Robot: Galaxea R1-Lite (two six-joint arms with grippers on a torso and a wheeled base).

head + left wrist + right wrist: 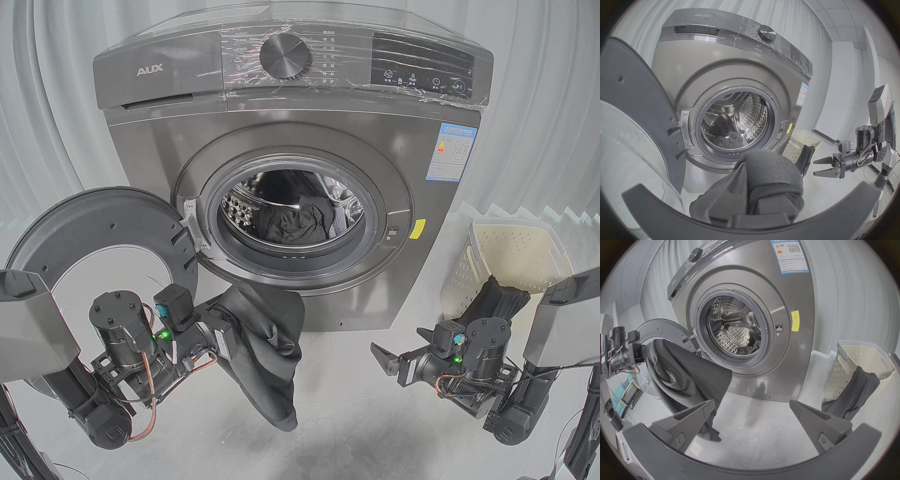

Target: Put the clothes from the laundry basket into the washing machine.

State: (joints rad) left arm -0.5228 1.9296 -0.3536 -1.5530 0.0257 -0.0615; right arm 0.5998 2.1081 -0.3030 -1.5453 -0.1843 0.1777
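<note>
left pincer [232, 334]: clenched on the dark garment [269, 350]; low, just in front of and below the drum mouth [294, 212], beside the open door [106, 231]
dark garment: bunched at the pincer, tail hanging toward the floor [350, 412]; not yet inside the washing machine [287, 112]
right pincer [390, 361]: released, jaws spread, nothing held; low over the floor between machine and laundry basket [519, 250]
laundry basket: on the floor right of the machine; second garment [500, 300] slung over its near rim
drum clothes [294, 222]: dark pile already lying inside
step: judged as carry-to-drum with a load in hand; task partway, at least one piece left at the basket
next move: probably lift and push forward through the mouth, high enough for the tail to clear the lower lip; let go deep inside
edges: lower seal lip and the hinge bracket on the door side; trailing cloth could catch there or slide back out
room: door swung wide to the left, bare floor in front, arms well apart
</note>
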